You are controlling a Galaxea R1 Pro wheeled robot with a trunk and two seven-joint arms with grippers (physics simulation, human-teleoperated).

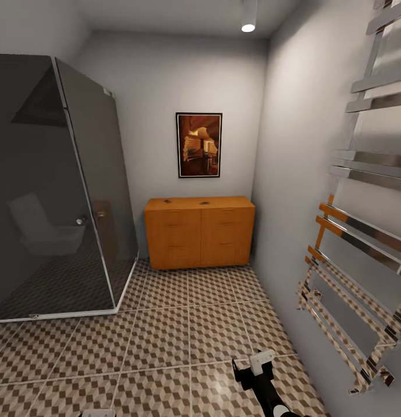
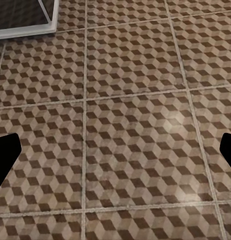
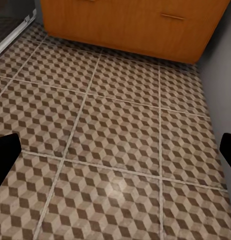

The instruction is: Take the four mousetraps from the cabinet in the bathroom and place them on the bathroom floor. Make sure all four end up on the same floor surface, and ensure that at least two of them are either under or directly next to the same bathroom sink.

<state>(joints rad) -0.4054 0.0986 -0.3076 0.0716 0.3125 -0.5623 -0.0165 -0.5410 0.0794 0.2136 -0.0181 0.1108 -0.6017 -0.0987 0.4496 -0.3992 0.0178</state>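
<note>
You are facing the far wall of a narrow bathroom with pale grey walls. The orange-brown cabinet (image 1: pixel 199 231) stands against that wall, straight ahead and well apart from you, its flat top carrying two small dark shapes (image 1: pixel 167 201) that may be mousetraps; they are too small to tell for sure. A framed picture (image 1: pixel 199 145) hangs on the wall above the cabinet. To the left of the cabinet is a dark glass shower enclosure (image 1: pixel 55 191), with the faint reflection of a toilet in its panel. On the right wall hangs a chrome towel rail (image 1: pixel 363 231).

The bathroom floor (image 1: pixel 166 336), tiled in a brown, beige and white cube pattern, stretches between you and the cabinet.

Your right gripper (image 1: pixel 254 370) sits low at the bottom of the head view, above the tiles. In the right wrist view its fingers (image 3: pixel 6 152) stand wide apart at the two edges with nothing between them, and the cabinet's lower front lies ahead. In the left wrist view the left gripper's fingers (image 2: pixel 5 152) are likewise spread wide and hold nothing, over bare tiles near the shower's base
</note>
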